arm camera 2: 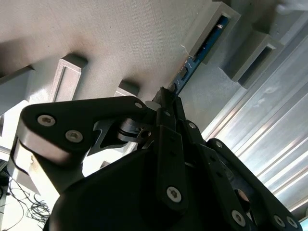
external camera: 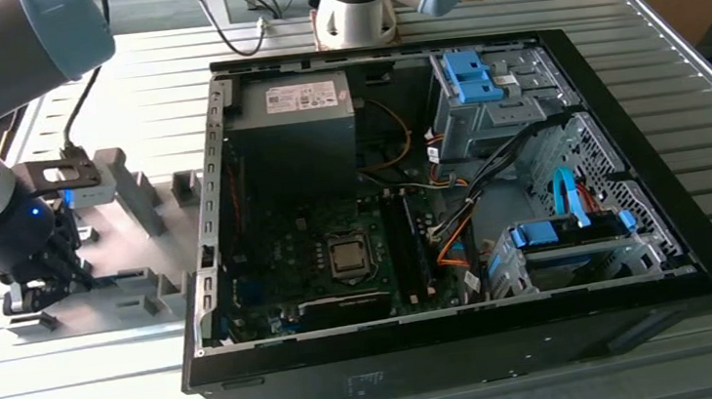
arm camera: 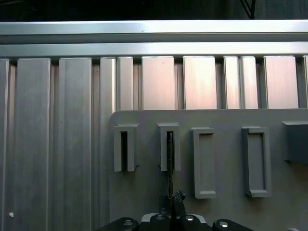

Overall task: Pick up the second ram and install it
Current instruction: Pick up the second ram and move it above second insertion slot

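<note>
We are at the picking step. The gripper (arm camera: 173, 198) seems closed narrowly on the second ram (arm camera 2: 195, 60), which stands in a slot of the grey fixture (arm camera: 226, 120) beside the open computer case (external camera: 347, 382). We judge that lifting needs a straight pull along the slot.

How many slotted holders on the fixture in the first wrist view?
4 in a row: narrow holder, ram holder with the ram in it, wide holder, other wide holder. A cut-off edge block may be a fifth.
</note>
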{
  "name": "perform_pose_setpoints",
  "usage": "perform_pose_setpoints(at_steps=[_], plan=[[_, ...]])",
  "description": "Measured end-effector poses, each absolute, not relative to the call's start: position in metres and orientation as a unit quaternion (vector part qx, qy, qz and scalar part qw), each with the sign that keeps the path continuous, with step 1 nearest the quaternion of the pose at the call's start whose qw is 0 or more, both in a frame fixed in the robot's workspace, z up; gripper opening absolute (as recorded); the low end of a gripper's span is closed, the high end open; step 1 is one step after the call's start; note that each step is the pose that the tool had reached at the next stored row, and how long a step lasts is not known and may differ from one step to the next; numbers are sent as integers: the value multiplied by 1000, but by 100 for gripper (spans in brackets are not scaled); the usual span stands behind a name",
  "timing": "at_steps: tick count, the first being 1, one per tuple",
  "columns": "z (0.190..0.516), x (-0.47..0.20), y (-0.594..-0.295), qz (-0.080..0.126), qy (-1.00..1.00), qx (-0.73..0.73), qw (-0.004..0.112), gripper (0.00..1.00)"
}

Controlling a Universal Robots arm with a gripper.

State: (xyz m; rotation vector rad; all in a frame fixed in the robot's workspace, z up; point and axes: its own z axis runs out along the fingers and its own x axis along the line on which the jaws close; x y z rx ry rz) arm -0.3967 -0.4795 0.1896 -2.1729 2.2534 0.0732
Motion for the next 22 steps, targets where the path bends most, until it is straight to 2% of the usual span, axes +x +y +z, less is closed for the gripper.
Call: perform_pose_setpoints(at_steps=[22], plan=[[205, -397, -479, 23, 720, -694, 5, 14]])
